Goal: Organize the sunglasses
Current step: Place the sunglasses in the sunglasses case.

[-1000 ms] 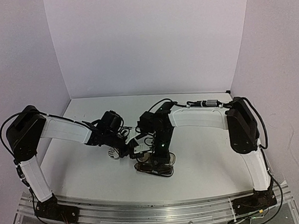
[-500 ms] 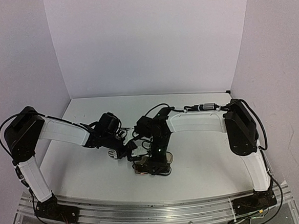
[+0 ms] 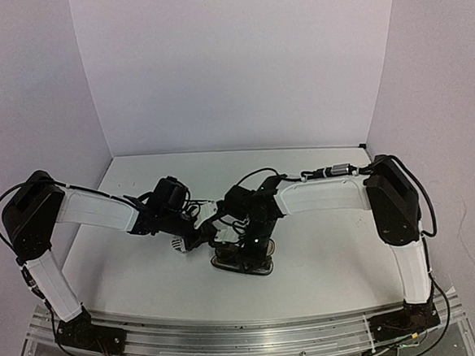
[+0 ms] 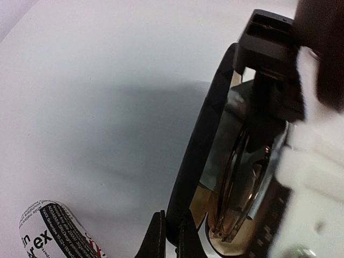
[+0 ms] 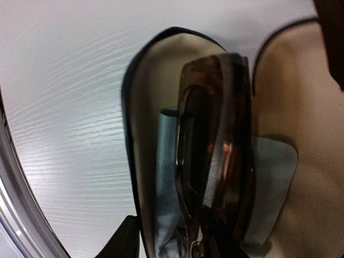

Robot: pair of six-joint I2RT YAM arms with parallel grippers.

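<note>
An open black case (image 3: 242, 264) lies near the table's front centre. The brown sunglasses (image 5: 215, 145) lie folded inside it on a light-blue cloth (image 5: 166, 177), and also show in the left wrist view (image 4: 242, 183). My left gripper (image 3: 204, 236) is shut on the edge of the case's black lid (image 4: 201, 145), pinching it between its fingertips (image 4: 157, 239). My right gripper (image 3: 254, 242) hangs right over the case with its jaws apart. One finger (image 5: 126, 239) is outside the case wall, and the other is dark against the glasses. The white sunglasses are out of view.
A white cylinder with printed text (image 4: 51, 231) sits beside my left gripper and also shows in the top view (image 3: 179, 245). The white table (image 3: 324, 253) ends at a metal rail (image 3: 248, 332) in front. White walls stand at the back and on both sides.
My right gripper dipped down onto the case, then shifted slightly right and up. The case now lies a little flatter. My left gripper stayed at the lid.
</note>
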